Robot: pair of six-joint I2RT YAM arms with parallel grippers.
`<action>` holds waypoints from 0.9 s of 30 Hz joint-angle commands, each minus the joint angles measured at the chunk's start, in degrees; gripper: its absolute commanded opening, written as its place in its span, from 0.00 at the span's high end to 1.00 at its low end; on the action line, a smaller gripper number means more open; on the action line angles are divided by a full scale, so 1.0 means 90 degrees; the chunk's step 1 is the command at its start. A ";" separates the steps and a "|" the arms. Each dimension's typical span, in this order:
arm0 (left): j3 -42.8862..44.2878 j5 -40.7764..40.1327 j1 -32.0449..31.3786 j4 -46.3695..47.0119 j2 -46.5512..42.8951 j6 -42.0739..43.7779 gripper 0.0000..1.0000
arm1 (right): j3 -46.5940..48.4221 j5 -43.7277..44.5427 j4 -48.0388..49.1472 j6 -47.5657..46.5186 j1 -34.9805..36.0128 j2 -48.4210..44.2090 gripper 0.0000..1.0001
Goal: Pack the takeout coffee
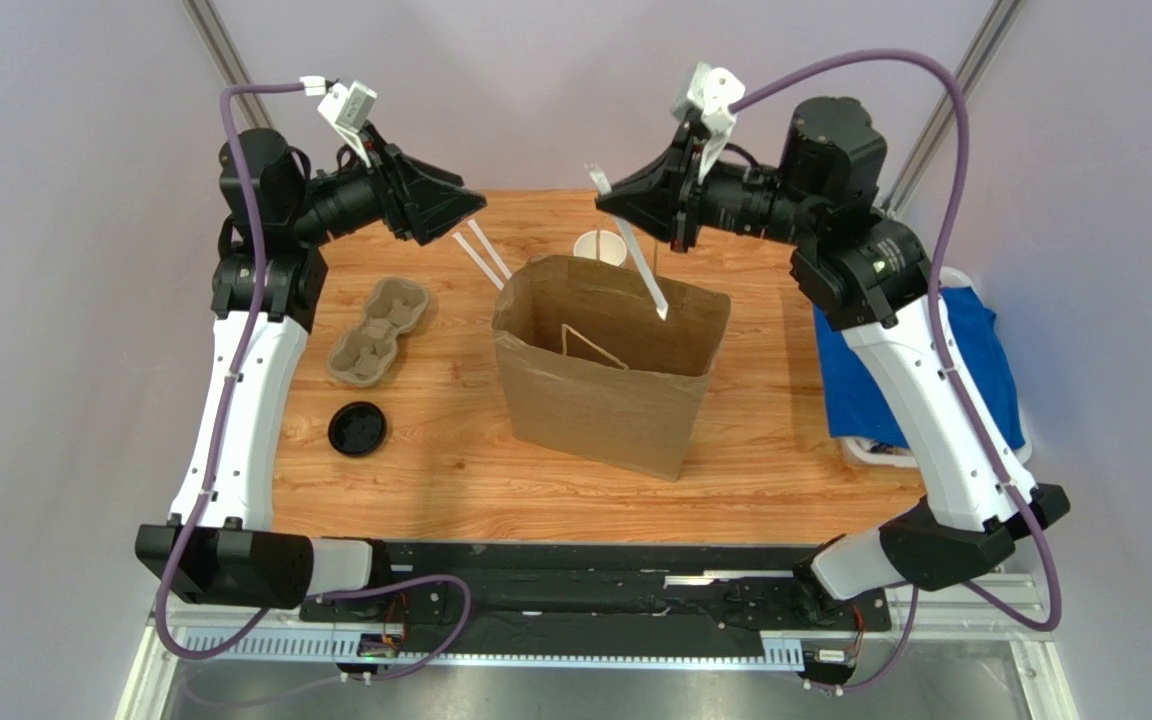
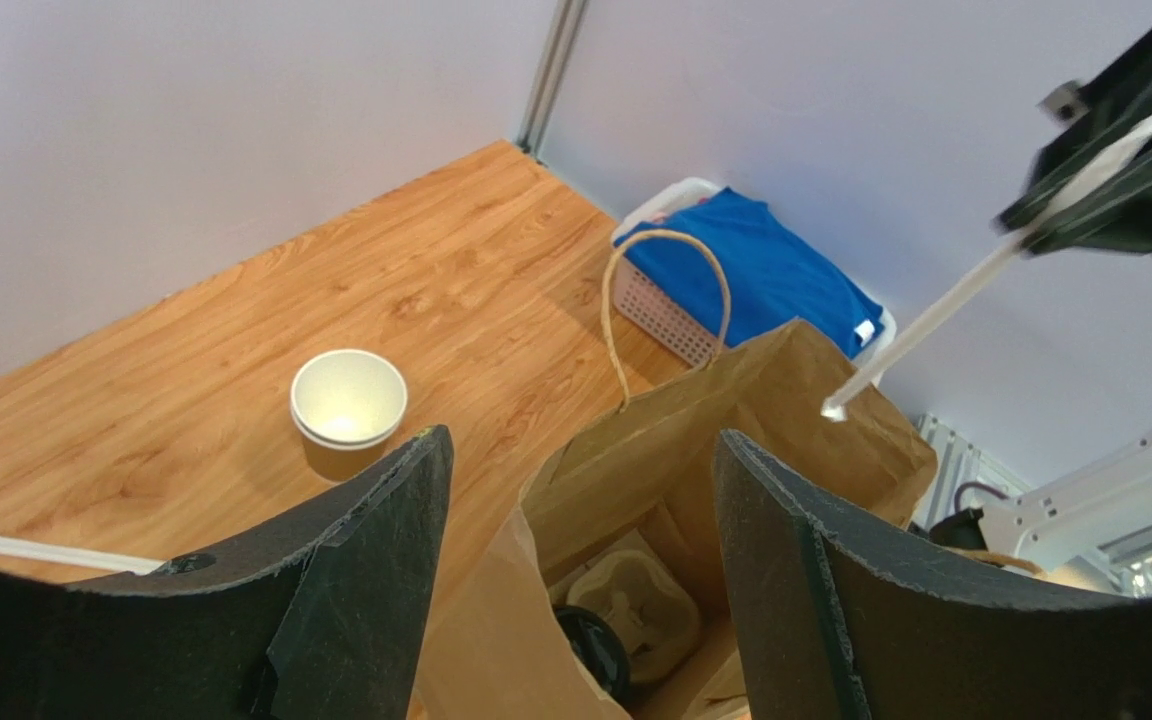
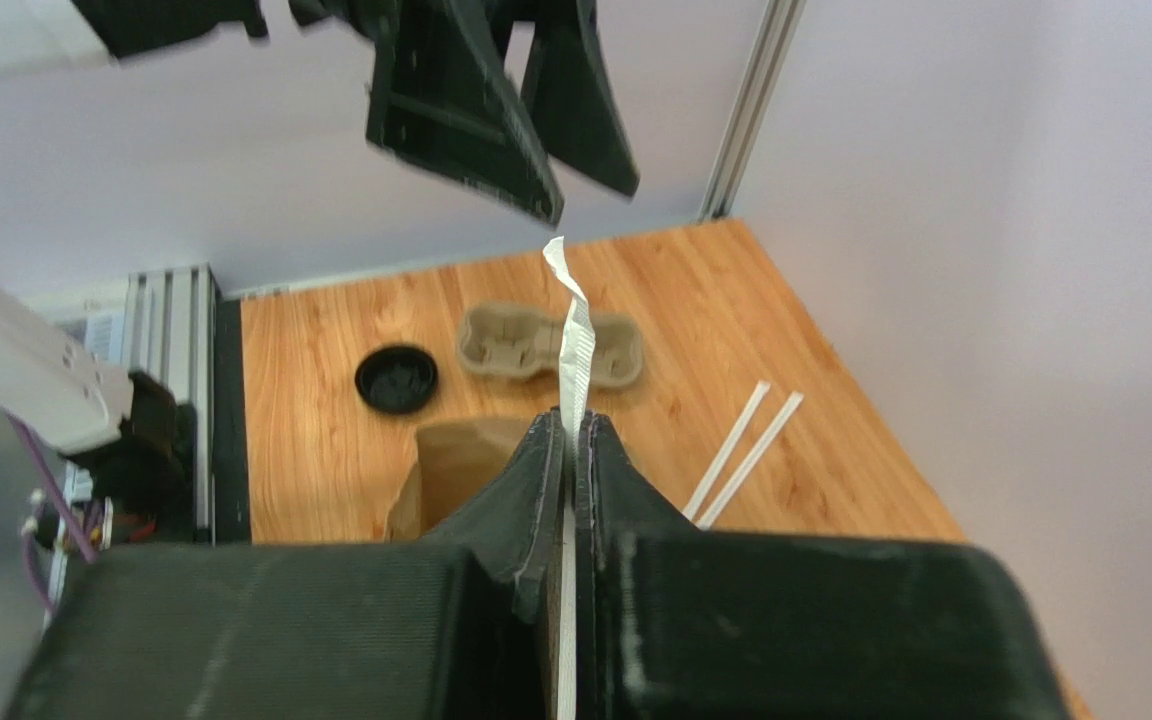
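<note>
- Left gripper – raised above the table to the left of the bag, fingers standing well apart, nothing between them.
- Right gripper – raised behind the bag, jaws closed flat on a wrapped straw. The straw runs through the jaws at a slant: a short end sticks up past the fingers, and the long end reaches down to the bag's rim. Whether it touches the rim cannot be told.
- Paper bag – brown, upright at mid-table, mouth open, one twisted handle showing inside.
- Takeout coffee – the left wrist view shows a black round part against a tan form low inside the bag, mostly hidden by the bag's wall. That this is the lidded cup cannot be confirmed.
- Lidless cup – upright just behind the bag, white inside.
- Two loose straws – lying side by side on the wood, left of the bag's far corner.
- Pulp carrier – on the table left of the bag.
- Loose black lid – flat on the table, just in front of the carrier.
- Blue cloth – lying in a white basket at the table's right edge.
</note>
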 commanded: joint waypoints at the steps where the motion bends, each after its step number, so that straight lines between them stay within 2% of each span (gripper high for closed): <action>1: -0.0078 -0.0018 0.0007 -0.0223 -0.0304 0.0356 0.27 | -0.0882 -0.0051 -0.0328 -0.1062 0.0122 -0.0076 1.00; 7: -0.0136 -0.0077 0.0007 -0.0389 -0.0411 0.0493 0.27 | -0.1761 0.0173 -0.0474 -0.1902 0.0288 -0.0164 1.00; 15: -0.0146 -0.0135 0.0007 -0.0896 -0.0372 0.0776 0.27 | -0.2007 0.0662 -0.1216 -0.2957 0.0542 0.0060 1.00; 17: -0.0185 -0.0165 0.0007 -0.0965 -0.0362 0.0854 0.27 | -0.1958 0.0769 -0.1480 -0.3065 0.0600 0.0138 0.84; 18: -0.0185 -0.0194 0.0007 -0.1043 -0.0362 0.0874 0.27 | -0.1967 0.0798 -0.1577 -0.3056 0.0601 0.0148 0.64; 19: -0.0185 -0.0233 0.0007 -0.1082 -0.0353 0.0913 0.26 | -0.1958 0.0828 -0.1597 -0.2988 0.0639 0.0158 0.56; 20: -0.0176 -0.0253 0.0007 -0.1141 -0.0353 0.0933 0.20 | -0.1958 0.0847 -0.1607 -0.2949 0.0659 0.0148 0.49; 21: -0.0166 -0.0262 0.0007 -0.1277 -0.0314 0.0991 0.19 | -0.1919 0.0915 -0.1588 -0.2909 0.0669 0.0129 0.37; 23: -0.0088 -0.0369 0.0007 -0.1443 -0.0265 0.1059 0.08 | -0.1841 0.0955 -0.1549 -0.2724 0.0708 0.0119 0.29; 27: 0.0185 -0.0721 0.0007 -0.2154 -0.0128 0.1439 0.03 | -0.1373 0.1188 -0.1442 -0.2265 0.0708 0.0129 0.22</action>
